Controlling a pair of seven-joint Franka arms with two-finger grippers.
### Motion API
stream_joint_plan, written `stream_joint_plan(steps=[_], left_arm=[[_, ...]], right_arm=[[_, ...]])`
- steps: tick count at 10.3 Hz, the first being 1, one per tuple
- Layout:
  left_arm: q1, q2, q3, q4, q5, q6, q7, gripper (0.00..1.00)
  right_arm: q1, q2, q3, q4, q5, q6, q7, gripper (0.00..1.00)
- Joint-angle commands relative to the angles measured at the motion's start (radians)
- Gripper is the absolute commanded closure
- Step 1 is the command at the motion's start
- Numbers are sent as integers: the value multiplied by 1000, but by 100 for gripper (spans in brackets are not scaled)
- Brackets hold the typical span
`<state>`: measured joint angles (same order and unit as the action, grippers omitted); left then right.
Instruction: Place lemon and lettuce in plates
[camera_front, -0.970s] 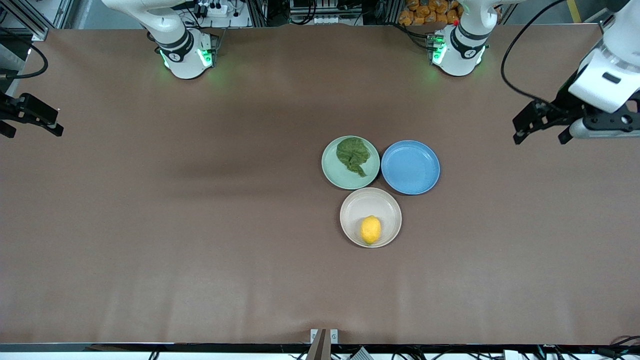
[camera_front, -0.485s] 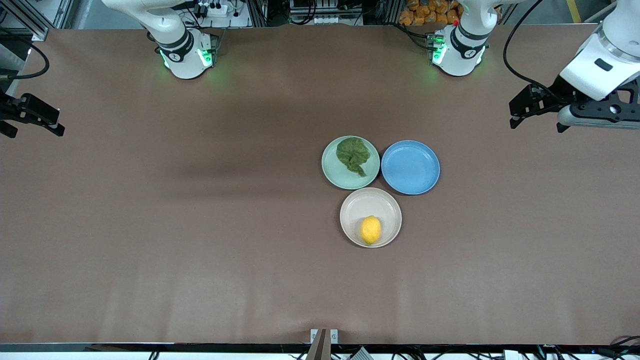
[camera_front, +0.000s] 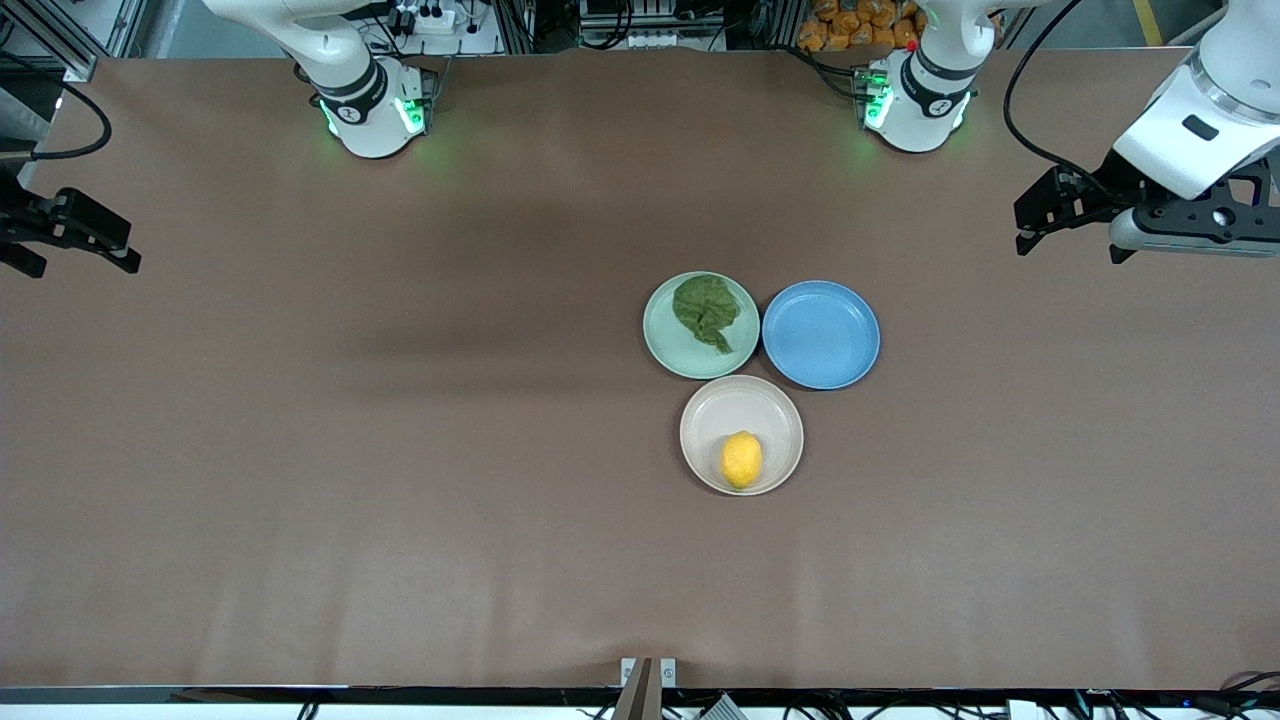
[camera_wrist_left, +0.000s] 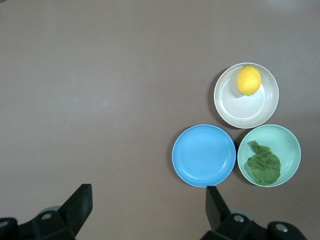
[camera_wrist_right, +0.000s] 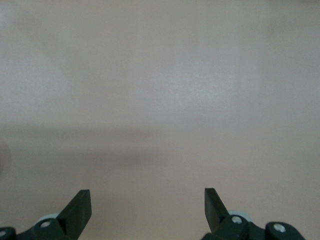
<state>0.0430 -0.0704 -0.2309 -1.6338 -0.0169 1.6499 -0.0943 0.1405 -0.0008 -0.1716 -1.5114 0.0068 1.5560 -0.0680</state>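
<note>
A: Nearest the front camera first?

B: Beige plate (camera_front: 741, 434), lemon (camera_front: 741, 459) in it, sitting toward the rim nearest the camera, not centred. Looks dropped there and left; nothing touches it.

A: Next back?

B: Mint plate (camera_front: 700, 325) and blue plate (camera_front: 820, 334) side by side, rims about touching, only the mint one touching the beige one. Lettuce (camera_front: 706, 311) is in the mint plate, crumpled, stem end pointing toward the beige plate, lying on the half farther from the camera. Blue plate has nothing in it, and it isn't a target.

A: So the task?

B: I'd judge it done: lemon in one plate, lettuce in the other.

A: Grippers?

B: Left gripper (camera_front: 1070, 222) is up over bare table at the left arm's end, well apart from the plates. Fingers spread wide, holding nothing; the left wrist view shows the same gap (camera_wrist_left: 147, 210), with all three plates in sight. Reads as a pull-back pose so the plates stay clear.

A: Right one?

B: Right gripper (camera_front: 70, 245) is over the table edge at the right arm's end, waiting. Fingers spread too, empty; the right wrist view (camera_wrist_right: 147, 207) shows only table (camera_wrist_right: 160, 100).

A: Risks?

B: Little. The lemon could roll if nudged, I think.
</note>
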Motion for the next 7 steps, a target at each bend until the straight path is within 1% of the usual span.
stream_joint_plan(steps=[1, 3, 5, 7], left_arm=[[-5, 14, -2, 31, 21, -24, -74, 0], [-3, 14, -2, 35, 25, -24, -99, 0], [-3, 12, -2, 37, 26, -24, -97, 0], [-3, 12, -4, 37, 26, -24, -97, 0]], right_arm=[[-4, 2, 1, -6, 4, -5, -12, 0], [-15, 7, 4, -7, 5, -8, -15, 0], [14, 21, 4, -10, 4, 10, -7, 0], [7, 28, 23, -7, 4, 21, -4, 0]])
